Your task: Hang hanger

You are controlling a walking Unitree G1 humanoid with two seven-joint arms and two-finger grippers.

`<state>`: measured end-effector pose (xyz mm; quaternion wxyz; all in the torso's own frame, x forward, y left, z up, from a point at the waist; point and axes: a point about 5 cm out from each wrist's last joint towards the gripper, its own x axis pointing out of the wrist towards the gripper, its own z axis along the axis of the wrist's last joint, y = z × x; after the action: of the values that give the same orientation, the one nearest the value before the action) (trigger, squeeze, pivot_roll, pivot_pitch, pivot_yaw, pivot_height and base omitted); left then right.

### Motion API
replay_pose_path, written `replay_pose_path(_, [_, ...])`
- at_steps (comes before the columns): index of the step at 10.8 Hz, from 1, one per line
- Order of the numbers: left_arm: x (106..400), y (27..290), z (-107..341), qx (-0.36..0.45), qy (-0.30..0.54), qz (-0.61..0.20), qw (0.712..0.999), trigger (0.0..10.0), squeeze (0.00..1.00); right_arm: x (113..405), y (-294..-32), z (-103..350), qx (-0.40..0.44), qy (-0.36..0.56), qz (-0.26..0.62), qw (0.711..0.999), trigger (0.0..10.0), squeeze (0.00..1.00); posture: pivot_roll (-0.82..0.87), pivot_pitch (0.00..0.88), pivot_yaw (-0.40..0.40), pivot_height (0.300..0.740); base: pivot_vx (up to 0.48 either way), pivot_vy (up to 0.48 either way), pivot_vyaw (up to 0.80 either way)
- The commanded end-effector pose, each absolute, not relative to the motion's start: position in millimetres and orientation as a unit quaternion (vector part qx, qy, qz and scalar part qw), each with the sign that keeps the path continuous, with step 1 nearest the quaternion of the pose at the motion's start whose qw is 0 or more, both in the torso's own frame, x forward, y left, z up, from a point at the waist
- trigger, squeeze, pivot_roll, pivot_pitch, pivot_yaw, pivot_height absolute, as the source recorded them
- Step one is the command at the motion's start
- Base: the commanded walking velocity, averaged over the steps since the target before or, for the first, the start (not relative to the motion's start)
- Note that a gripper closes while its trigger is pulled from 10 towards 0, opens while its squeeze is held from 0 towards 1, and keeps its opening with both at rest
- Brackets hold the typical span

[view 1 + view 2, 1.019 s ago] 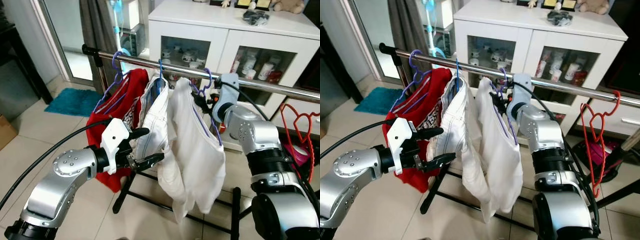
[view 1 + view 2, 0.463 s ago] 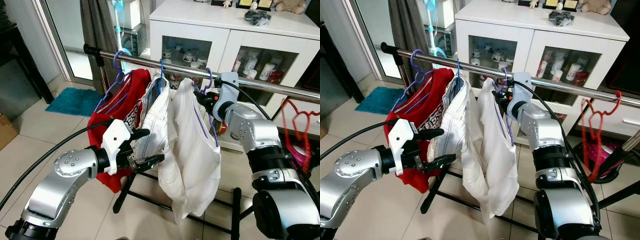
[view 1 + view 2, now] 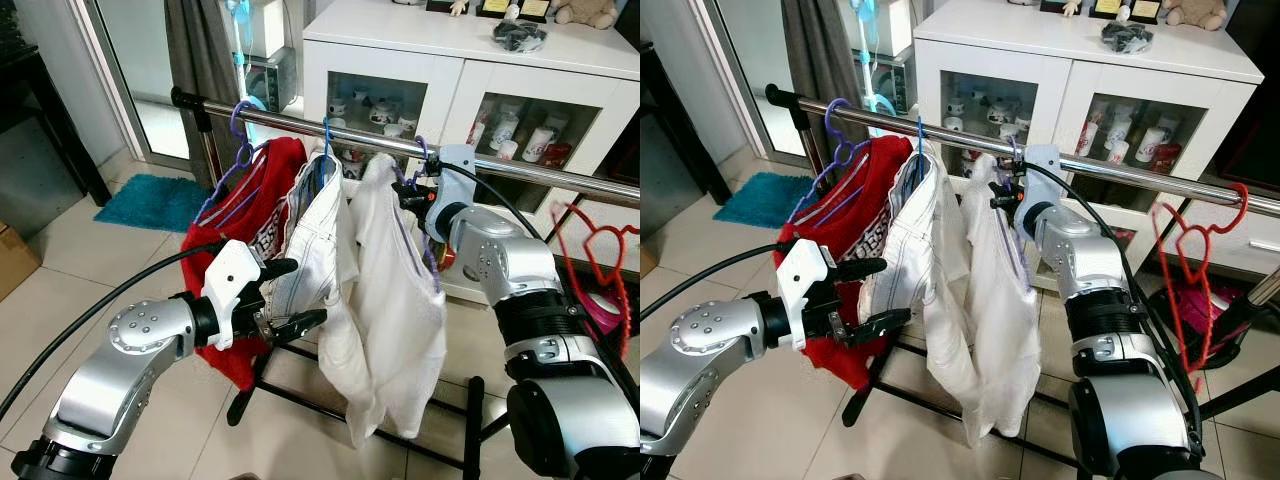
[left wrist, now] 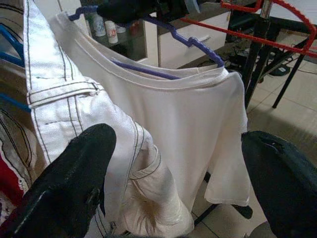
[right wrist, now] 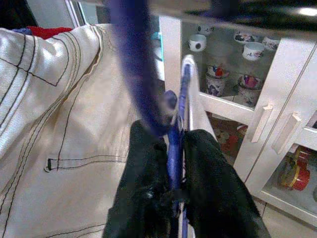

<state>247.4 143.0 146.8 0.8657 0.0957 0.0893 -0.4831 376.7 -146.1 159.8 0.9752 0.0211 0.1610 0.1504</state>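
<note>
Behind the rail (image 3: 300,122) stands a cabinet (image 3: 470,60); right gripper (image 5: 171,163) clamps the hanger (image 5: 173,124) at the rail to hook it; left gripper (image 3: 290,295) waits apart below.

the robot's two arms are built of rounded, brushed silver metal shells joined by black ribbed collars. the left arm's round silver elbow housing (image 3: 143,330) carries a ring of small dark screws, and a thick black cable (image 3: 90,325) arcs alongside it toward the wrist. a blocky white plastic wrist bracket (image 3: 230,290) leads into the left end effector (image 3: 290,296), two long, matte black fingers with rounded tips. the right arm has stacked silver segments with black banded joints, a white wrist housing (image 3: 455,170), a thin black cable looping over it, and the black-fingered right end effector (image 5: 171,198).
</note>
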Motion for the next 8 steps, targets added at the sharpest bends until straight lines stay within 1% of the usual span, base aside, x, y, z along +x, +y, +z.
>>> replay_pose_path(1, [249.8,142.6,145.9,0.107,0.092,-0.481,0.865,10.0,0.25,377.9,-150.0,160.2,0.017,0.166,0.146,0.975,0.0,0.0,-0.1,0.0,-0.002,0.74,0.0,0.0,0.0])
replay_pose_path(6, [251.4,144.1,144.4,0.108,0.088,-0.471,0.871,10.0,0.2,374.1,-148.5,163.5,0.026,0.147,0.146,0.978,0.0,0.0,-0.1,0.0,-0.008,0.74,0.0,0.0,0.0])
replay_pose_path(8, [253.5,142.9,144.8,0.111,0.083,-0.462,0.876,10.0,0.2,370.6,-148.2,167.0,0.012,0.129,0.145,0.981,0.0,0.0,-0.09,0.0,-0.007,0.74,0.0,0.0,0.0])
